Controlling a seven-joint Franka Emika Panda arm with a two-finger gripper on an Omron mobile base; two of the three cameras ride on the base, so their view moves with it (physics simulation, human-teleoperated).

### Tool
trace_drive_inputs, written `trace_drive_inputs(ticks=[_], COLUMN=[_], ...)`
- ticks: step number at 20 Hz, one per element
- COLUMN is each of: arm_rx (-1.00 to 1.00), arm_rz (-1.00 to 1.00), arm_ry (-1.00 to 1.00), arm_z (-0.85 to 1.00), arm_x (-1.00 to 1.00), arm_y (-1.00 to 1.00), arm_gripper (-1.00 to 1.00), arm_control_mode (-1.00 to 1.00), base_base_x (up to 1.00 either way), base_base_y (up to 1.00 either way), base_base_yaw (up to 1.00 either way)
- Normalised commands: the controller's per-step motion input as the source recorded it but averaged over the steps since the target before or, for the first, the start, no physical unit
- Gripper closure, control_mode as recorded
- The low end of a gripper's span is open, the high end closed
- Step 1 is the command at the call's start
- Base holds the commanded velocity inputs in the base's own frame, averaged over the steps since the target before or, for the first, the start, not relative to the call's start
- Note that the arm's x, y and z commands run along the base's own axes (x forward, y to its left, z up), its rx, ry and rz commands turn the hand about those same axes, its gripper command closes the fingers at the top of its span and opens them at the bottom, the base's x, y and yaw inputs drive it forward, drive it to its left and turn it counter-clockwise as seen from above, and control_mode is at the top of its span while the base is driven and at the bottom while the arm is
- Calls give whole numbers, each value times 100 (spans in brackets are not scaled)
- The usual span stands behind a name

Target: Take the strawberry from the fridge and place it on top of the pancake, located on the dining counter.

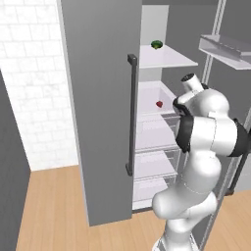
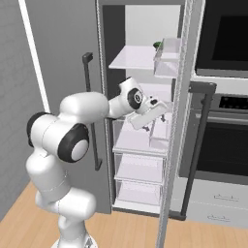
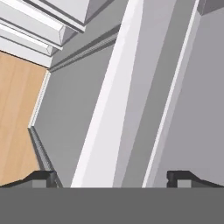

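berry: the strawberry [image 1: 159, 104] lies alone on the fridge's middle white shelf [image 1: 147, 95], towards the front, in the left base view.

fridge: the fridge [image 1: 105, 122] stands open; I see its grey door [image 1: 98, 98] with the dark handle [image 1: 131, 115] to the left of the opening, and the other door's edge [image 2: 177, 121] runs down in front of the shelves in the right base view.

gripper: my gripper [image 2: 162, 115] sits at the front of the shelves, angled downward, with nothing in it. In the hand view both fingertips [image 3: 43, 178] stand far apart at the bottom, looking along door and floor, not at the berry.

handling: I judge the berry very light, soft and easily bruised, rounded enough to roll or squirt out of flat pads. I would take it across its widest part, from the sides, closing gently.

edges: the shelf above [image 1: 166, 56] carries a small green item [image 1: 157, 44] and roofs the berry's bay. A clear drawer [image 1: 157, 130] sits just below it.

room: the way in is between the two doors and under the upper shelf, so I judge a level, straight reach safer than a drop from above. The door bin [image 1: 225, 49] juts out up high to the right, above the arm's wrist.

pancake: not on my screens now.
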Motion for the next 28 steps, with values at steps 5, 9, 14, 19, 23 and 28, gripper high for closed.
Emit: trace_drive_inputs(ticks=[5, 9, 14, 19, 23, 28], arm_rx=[0, 4, -1, -4, 3, 31], arm_rz=[2, 2, 12, 9, 5, 0], arm_ry=[-5, 0, 0, -5, -11, -28], arm_z=[-8, 0, 25, 23, 17, 7], arm_x=[0, -14, -37, -53, -33, -24], arm_y=[-59, -1, 51, 99, 100, 100], arm_gripper=[-100, -100, -100, -100, -100, -100], arm_control_mode=[-100, -100, -100, -100, -100, -100], base_base_x=[0, 0, 0, 0, 0, 0], base_base_y=[0, 0, 0, 0, 0, 0], base_base_yaw=[0, 0, 0, 0, 0, 0])
